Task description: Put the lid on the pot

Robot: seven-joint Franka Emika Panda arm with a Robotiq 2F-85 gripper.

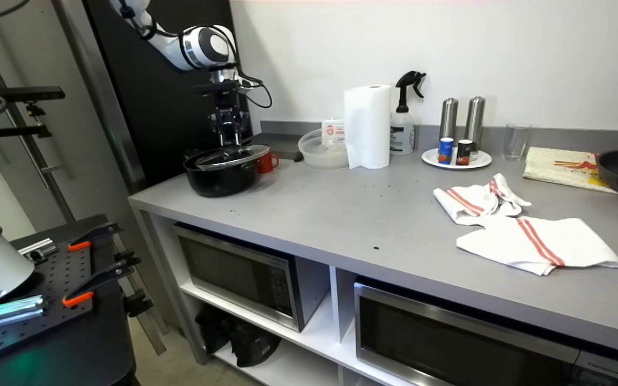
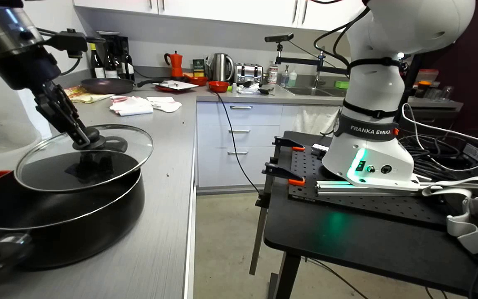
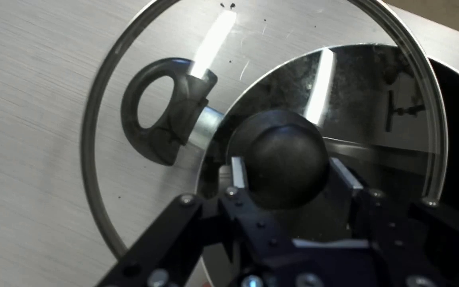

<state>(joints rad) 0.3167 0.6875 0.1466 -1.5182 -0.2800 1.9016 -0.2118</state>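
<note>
Fingers [image 3: 239, 172]: clamped on the lid [image 2: 62, 160] by its knob [image 3: 287, 159] | Lid: tilted, off-centre over the pot [image 2: 89, 236], overhanging 1 side | Advice: level it, shift toward the pot's middle, lower gently, release once seated all round

Ext. views bright; wrist view dimmer w/ glare streaks [image 3: 320, 85] on lid [image 3: 271, 119]; green glow [image 2: 335, 222] on blk table [image 2: 359, 245].

In exterior view, from centre: striped towels [image 1: 523, 230] on bench [image 1: 336, 214], three o'clock; paper roll [image 1: 368, 128], one; microwaves [image 1: 242, 276] below, four and seven.
</note>
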